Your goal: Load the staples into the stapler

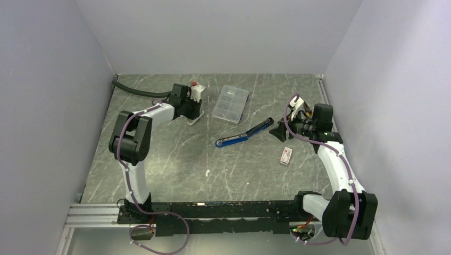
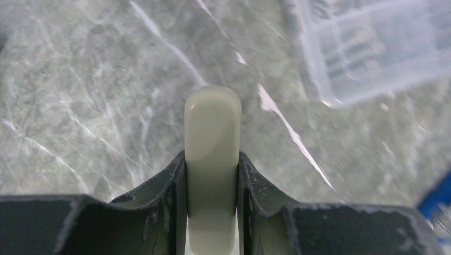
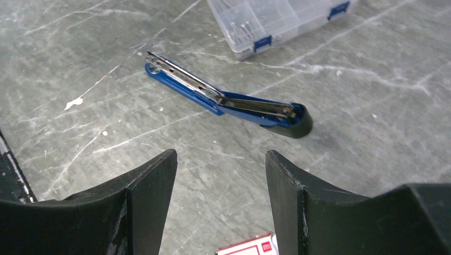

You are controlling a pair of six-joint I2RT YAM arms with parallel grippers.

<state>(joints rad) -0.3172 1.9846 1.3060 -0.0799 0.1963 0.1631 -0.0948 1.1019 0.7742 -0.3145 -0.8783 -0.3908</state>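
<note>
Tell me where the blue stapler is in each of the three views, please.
Top external: the stapler lies open just right of the picture's centre.
Left wrist: only a blue sliver at the lower right edge, probably the stapler.
Right wrist: upper middle, lying diagonally.
Shared landmark: the clear compartment case.

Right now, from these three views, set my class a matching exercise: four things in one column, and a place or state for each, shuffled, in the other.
1 stapler
2 clear case
3 red-ended white box
4 left gripper

a shut on a pale rounded piece
b swung open, lying flat
c just below the open right gripper
d far side, behind the stapler

Pairs: 1-b, 2-d, 3-c, 4-a
</note>
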